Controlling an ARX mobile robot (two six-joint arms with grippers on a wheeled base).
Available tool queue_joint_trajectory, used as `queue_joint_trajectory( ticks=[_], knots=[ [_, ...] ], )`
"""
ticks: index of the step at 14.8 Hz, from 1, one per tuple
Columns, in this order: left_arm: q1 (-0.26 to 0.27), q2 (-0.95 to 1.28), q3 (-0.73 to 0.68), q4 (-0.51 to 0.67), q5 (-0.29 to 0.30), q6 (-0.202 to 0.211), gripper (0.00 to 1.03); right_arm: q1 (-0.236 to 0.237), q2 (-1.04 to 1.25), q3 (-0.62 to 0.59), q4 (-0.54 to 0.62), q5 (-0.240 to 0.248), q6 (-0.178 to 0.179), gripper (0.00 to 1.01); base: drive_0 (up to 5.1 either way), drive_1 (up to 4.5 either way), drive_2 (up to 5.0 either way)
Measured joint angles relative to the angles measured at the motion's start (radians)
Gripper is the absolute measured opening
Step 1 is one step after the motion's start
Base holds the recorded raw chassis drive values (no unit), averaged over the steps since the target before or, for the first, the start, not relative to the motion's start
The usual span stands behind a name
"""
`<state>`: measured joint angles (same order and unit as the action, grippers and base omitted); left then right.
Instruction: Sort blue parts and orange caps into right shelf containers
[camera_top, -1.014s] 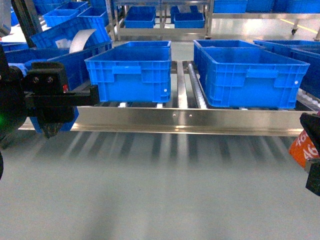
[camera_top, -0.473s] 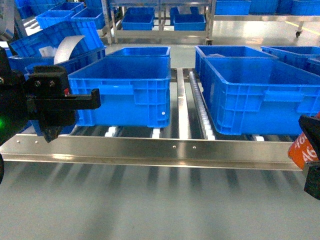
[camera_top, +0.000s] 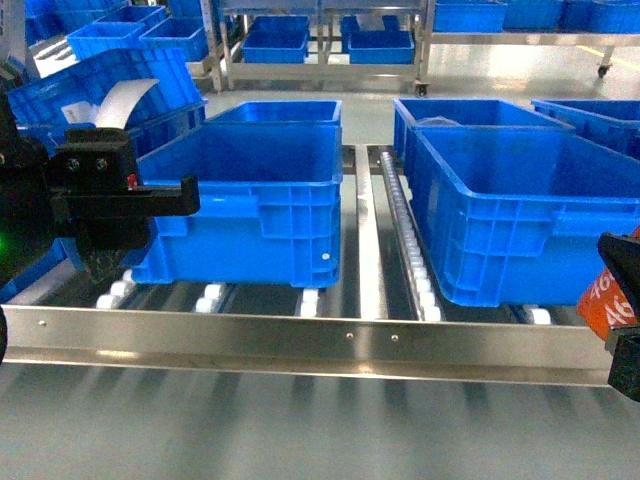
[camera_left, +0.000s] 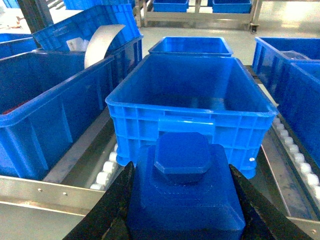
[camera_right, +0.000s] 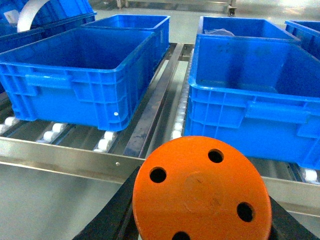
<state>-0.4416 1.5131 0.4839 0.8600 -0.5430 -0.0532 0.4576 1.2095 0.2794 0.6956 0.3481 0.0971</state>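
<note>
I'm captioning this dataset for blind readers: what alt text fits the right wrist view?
An orange cap with small holes in its flat top fills the foreground, held in the right end effector. Beyond it, two large blue crates sit on a metal roller shelf.

We see two crates side by side on the roller shelf (camera_top: 300, 335): the left crate (camera_top: 250, 200) and the right crate (camera_top: 520, 215), a roller track (camera_top: 400, 230) between them. Behind each stands a further crate (camera_top: 275, 110); more crates lie at far left.
</note>
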Motion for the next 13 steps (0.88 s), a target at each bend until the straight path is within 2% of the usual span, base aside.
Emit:
queue_joint_trajectory(
  ticks=[4, 7, 10, 13],
  knots=[
    [0.002, 0.001, 0.0, -0.001, 0.001, 0.0, 0.4, 0.0, 0.0, 0.0, 0.001, 0.0, 0.0, 0.44, 0.0, 0.0, 0.0],
    [0.006, 0.001, 0.0, -0.001, -0.003, 0.0, 0.4, 0.0, 0.0, 0.0, 0.0, -0.003, 0.0, 0.44, 4.8, -2.59, -2.6],
    [-0.009, 0.001, 0.0, -0.002, 0.009, 0.0, 0.4, -0.006, -0.001, 0.0, 0.004, 0.005, 0.0, 0.44, -0.1, -0.11, -0.1],
    [0.003, 0.001, 0.0, -0.002, 0.001, 0.0, 0.4, -0.006, 0.0, 0.0, 0.001, 0.003, 0.0, 0.44, 0.0, 0.0, 0.0]
  ],
)
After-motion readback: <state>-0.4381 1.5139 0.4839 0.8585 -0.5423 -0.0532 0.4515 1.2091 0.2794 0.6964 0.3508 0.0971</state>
